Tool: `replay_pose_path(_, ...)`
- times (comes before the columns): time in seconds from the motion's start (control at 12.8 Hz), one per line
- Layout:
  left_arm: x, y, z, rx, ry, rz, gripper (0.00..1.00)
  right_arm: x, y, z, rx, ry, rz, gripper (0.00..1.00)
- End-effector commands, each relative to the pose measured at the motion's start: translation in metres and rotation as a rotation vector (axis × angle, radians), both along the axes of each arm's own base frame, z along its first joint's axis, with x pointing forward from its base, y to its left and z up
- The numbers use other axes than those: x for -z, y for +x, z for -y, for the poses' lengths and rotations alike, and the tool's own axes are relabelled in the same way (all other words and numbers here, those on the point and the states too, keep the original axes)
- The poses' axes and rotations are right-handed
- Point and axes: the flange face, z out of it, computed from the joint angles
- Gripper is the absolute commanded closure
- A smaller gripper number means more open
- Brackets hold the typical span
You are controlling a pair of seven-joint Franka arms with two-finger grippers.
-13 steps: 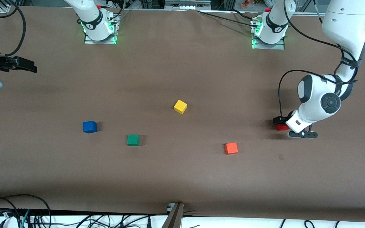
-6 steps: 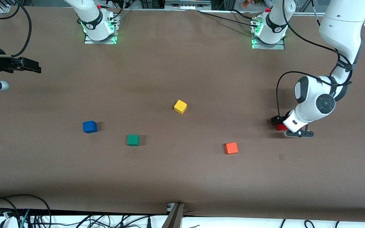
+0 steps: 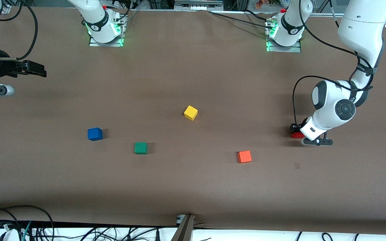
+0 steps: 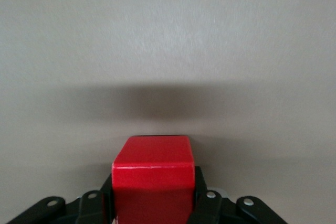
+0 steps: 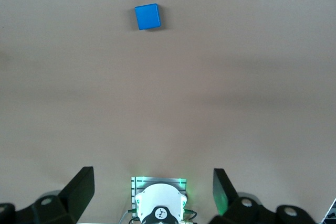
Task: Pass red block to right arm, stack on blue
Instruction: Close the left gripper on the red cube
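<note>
Brown paper-covered counter (image 3: 193, 187), matte, with loose cables along the edge nearest the front camera.

Nearest that edge: small orange cube (image 3: 244, 156), then small green cube (image 3: 140, 148), both idle.

Next row back: small plain blue cube (image 3: 94, 134) toward the right arm's end, standing alone with nothing on it. Level with it, well in from the counter edge at the left arm's end, small deep-red cube (image 3: 296, 135). Left tool (image 3: 297, 131) is down over it; in the left wrist view the black fingers (image 4: 206, 205) press both side faces of the red cube (image 4: 152, 179). Cannot tell if it has left the surface.

Small yellow cube (image 3: 190, 112) sits mid-counter.

Right tool (image 3: 35, 70) hangs over the counter edge at the right arm's end, fingers (image 5: 79, 188) spread wide, empty, waiting.

Step in hand, by my reading: pickup, before any handover. Next move calls for lifting and carrying toward mid-counter, leaving two free faces for the right tool.
</note>
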Motion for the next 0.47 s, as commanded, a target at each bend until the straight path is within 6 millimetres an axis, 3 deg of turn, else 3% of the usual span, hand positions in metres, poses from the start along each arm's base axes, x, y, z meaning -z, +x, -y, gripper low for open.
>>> replay_pose_path(0.0, -0.046, 0.018, 0.004, 0.019, -0.005, 0.017, 0.9, 0.005, 0.003, -0.002, -0.011, 0.005, -0.013, 0.0)
replay_pose_path(0.16, -0.088, 0.037, 0.022, 0.102, -0.022, -0.039, 0.9, 0.01, 0.006, -0.006, -0.016, 0.01, -0.015, 0.0)
replay_pose_path(0.39, -0.137, 0.052, 0.044, 0.296, -0.058, -0.066, 0.9, 0.014, 0.008, -0.015, -0.014, 0.082, -0.024, 0.0)
